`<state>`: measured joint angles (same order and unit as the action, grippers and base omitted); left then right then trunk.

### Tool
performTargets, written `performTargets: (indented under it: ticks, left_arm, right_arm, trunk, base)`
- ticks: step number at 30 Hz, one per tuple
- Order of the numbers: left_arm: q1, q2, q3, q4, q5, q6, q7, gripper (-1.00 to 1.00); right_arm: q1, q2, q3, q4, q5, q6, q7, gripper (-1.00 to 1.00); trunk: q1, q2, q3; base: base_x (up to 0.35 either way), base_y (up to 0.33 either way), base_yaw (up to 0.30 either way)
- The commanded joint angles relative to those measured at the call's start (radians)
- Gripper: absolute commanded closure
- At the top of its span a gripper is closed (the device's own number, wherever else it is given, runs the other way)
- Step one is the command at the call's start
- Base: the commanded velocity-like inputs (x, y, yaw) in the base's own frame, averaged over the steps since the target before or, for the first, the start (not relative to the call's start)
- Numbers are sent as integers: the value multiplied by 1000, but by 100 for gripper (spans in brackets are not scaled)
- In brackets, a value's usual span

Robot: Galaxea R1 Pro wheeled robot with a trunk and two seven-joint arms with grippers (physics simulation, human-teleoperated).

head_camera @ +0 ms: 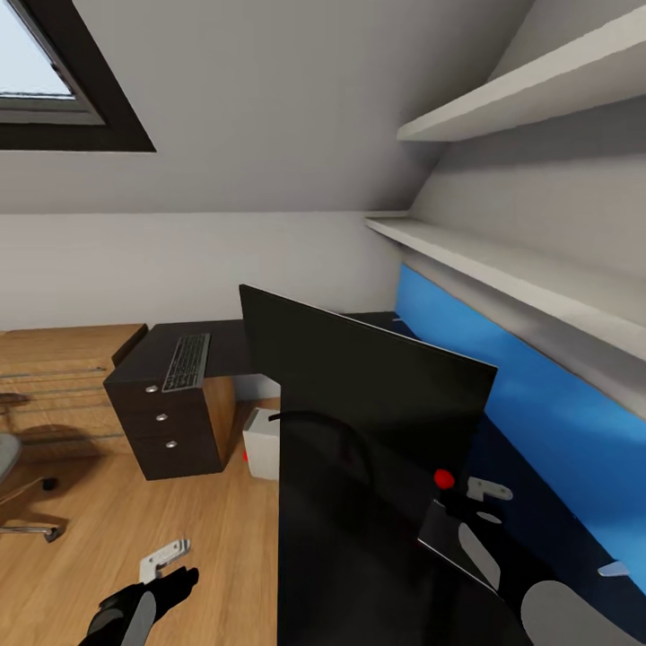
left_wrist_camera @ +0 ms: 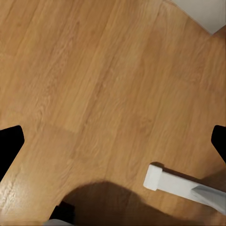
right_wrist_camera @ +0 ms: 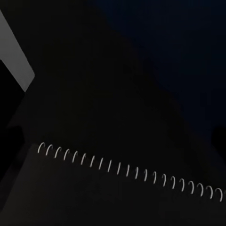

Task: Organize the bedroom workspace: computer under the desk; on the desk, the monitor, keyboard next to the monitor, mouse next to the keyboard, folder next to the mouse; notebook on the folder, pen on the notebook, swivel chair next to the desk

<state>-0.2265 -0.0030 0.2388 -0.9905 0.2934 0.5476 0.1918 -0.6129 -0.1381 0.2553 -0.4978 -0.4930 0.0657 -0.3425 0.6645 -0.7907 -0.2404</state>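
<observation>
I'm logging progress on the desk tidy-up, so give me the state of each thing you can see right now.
monitor: upright on the desk.
keyboard: lying flat on the dark drawer unit.
computer: on the floor beside the drawer unit.
left gripper: over bare floor, jaws open, empty.

the head view looks down and forward, close behind the monitor (head_camera: 363, 377) on the desk (head_camera: 529, 502). the left wrist view faces straight down at the floor (left_wrist_camera: 94, 84). the right wrist view sits close over a dark notebook (right_wrist_camera: 117, 197).
</observation>
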Motion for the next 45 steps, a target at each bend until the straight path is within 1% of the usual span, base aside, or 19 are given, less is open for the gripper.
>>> performTargets:
  ticks: [1, 9, 17, 45]
  left_arm:
    - [-1, 0, 0, 1, 11, 3, 8, -100]
    - [-1, -4, -1, 29, 10, -12, 9, -100]
    - [-1, -5, -1, 33, 9, -49, 8, -100]
    - [-1, -3, -1, 33, 10, -52, 11, -100]
  right_arm:
    - [-1, -1, 8, -3, -5, 6, -9, -100]
    - [-1, -1, 8, -4, -6, 6, -10, -100]
    - [-1, -1, 7, -4, -6, 6, -10, -100]
    - [-1, -2, 7, -4, -6, 6, -10, -100]
  trunk:
    - [4, -9, -5]
    - [35, -65, -30]
    - [65, -121, -55]
    - [173, -317, -143]
  base:
    - [0, 0, 0]
    - [0, 0, 0]
    - [0, 0, 0]
    - [0, 0, 0]
